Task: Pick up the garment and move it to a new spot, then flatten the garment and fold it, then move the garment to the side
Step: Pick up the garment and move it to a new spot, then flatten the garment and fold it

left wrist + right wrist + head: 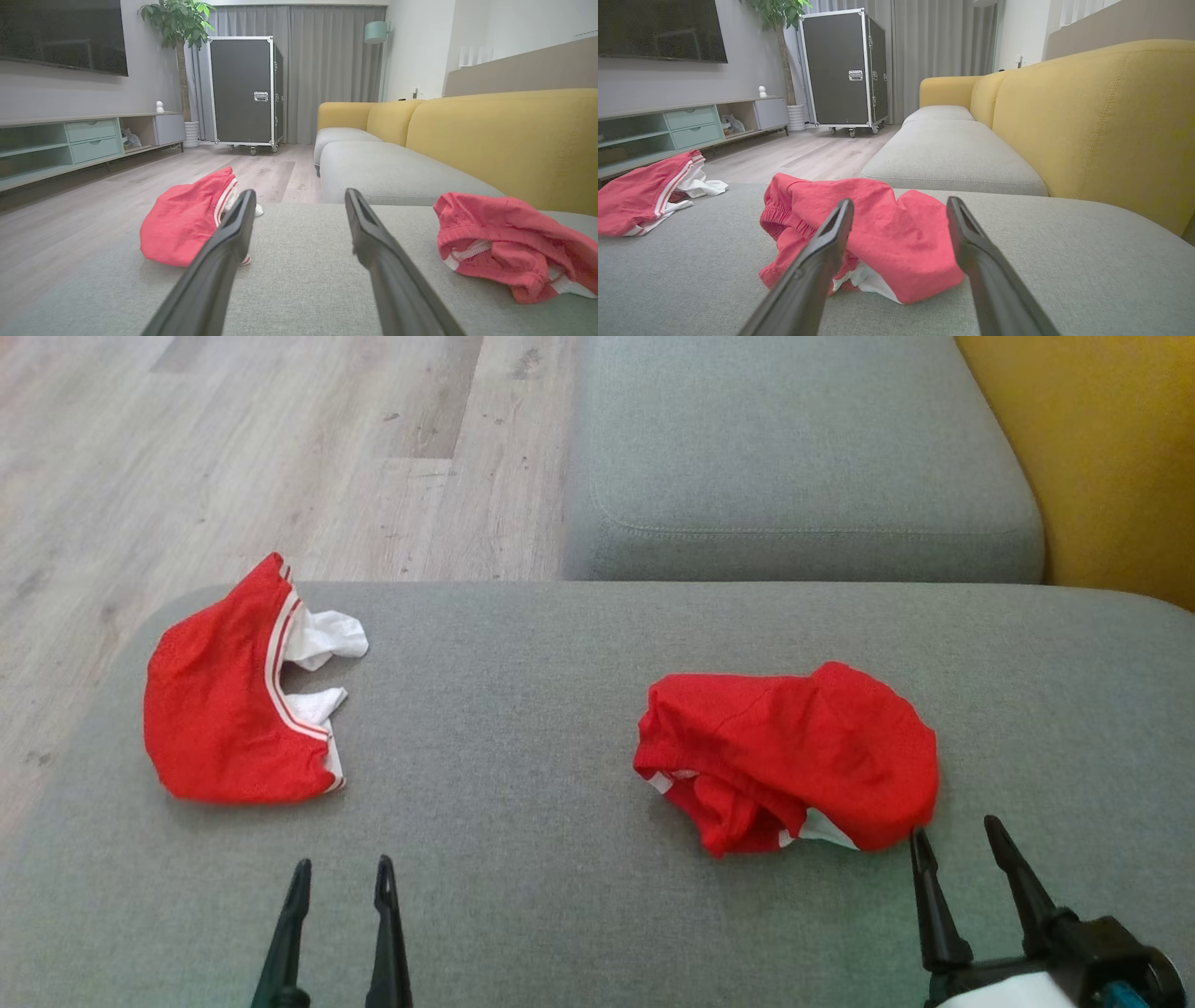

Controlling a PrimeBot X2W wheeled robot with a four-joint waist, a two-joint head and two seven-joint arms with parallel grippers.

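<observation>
Cushion (pixel 523 728) under left garment (pixel 233 709) and right garment (pixel 794 756); left pincer (pixel 343 861), right pincer (pixel 956 826) apart, empty.

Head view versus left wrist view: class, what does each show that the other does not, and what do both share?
Head view, not left wrist: the open right end effector near the crumpled red garment. Left wrist, not head: a television, potted plant, black wheeled case, grey curtains. Both: the open left end effector, that garment, the striped red garment, the grey cushion, wood floor.
</observation>
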